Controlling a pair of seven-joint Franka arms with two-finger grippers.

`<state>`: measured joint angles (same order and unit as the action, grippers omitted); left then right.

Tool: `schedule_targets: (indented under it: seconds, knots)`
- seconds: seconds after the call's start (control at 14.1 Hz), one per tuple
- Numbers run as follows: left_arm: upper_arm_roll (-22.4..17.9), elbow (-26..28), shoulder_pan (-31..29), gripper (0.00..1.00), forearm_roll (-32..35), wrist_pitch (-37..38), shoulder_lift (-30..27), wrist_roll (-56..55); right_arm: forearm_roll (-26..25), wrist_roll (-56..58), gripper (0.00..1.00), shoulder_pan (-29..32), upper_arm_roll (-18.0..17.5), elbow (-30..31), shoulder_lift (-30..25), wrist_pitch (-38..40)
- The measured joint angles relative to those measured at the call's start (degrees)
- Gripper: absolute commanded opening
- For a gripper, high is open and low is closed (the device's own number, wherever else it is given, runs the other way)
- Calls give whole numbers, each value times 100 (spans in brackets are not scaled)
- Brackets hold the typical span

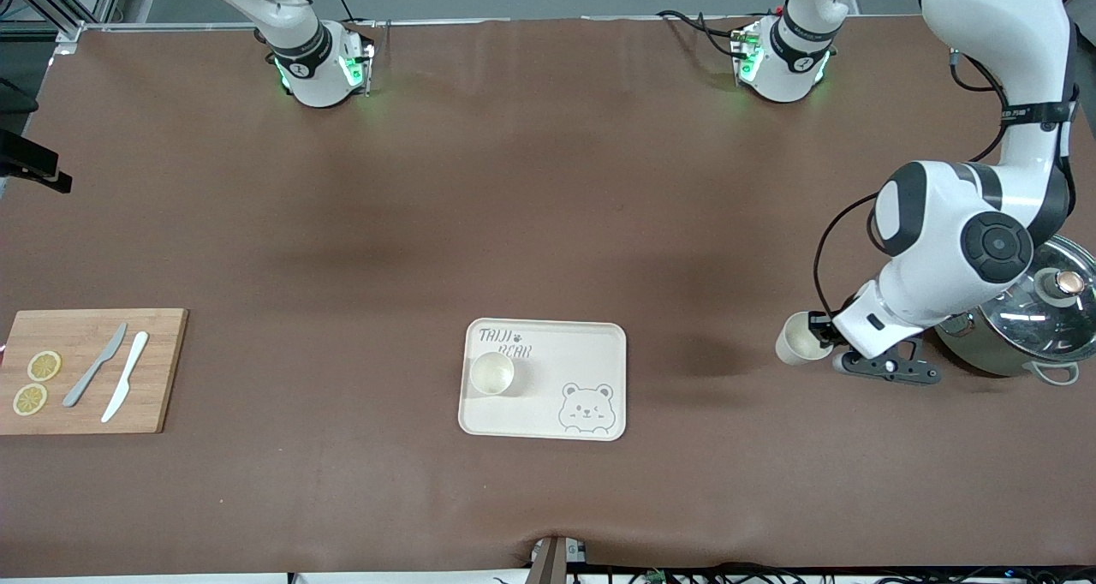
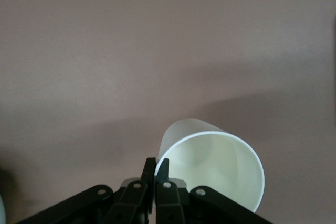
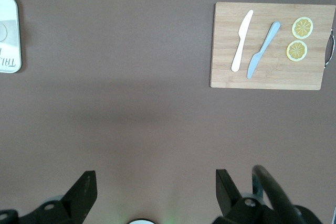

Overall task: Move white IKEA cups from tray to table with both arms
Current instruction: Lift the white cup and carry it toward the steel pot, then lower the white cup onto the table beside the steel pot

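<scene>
One white IKEA cup [image 1: 492,372] stands upright on the cream bear-printed tray [image 1: 591,344], at the corner toward the right arm's end. The second white cup [image 1: 801,337] hangs tilted over bare table between the tray and the grey pot. My left gripper [image 1: 824,331] is shut on its rim. The left wrist view shows that cup [image 2: 215,166] with its mouth toward the camera and the gripper [image 2: 156,166] pinching its wall. My right gripper [image 3: 156,182] waits open and empty, high over bare table; the front view shows only its fingers, at the left edge.
A grey lidded pot [image 1: 1027,318] sits beside the left arm's wrist, at the left arm's end of the table. A wooden cutting board [image 1: 163,370] at the right arm's end carries two knives [image 1: 96,365] and two lemon slices [image 1: 44,365].
</scene>
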<state>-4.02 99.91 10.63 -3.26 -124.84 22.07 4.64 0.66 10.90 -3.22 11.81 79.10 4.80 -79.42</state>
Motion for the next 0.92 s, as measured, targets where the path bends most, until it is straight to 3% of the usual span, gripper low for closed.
schedule_targets:
  seconds: [0.28,0.5,0.92]
  knots:
    - [3,427,-219,0,-69,-153,-113,288,0,0,100,-2,0,3,0,0]
    - [4,726,-304,0,-485,-224,-181,662,0,0,100,-2,0,4,0,0]
    - [5,1498,-424,0,-841,-854,-298,1156,0,0,100,-6,0,5,0,0]
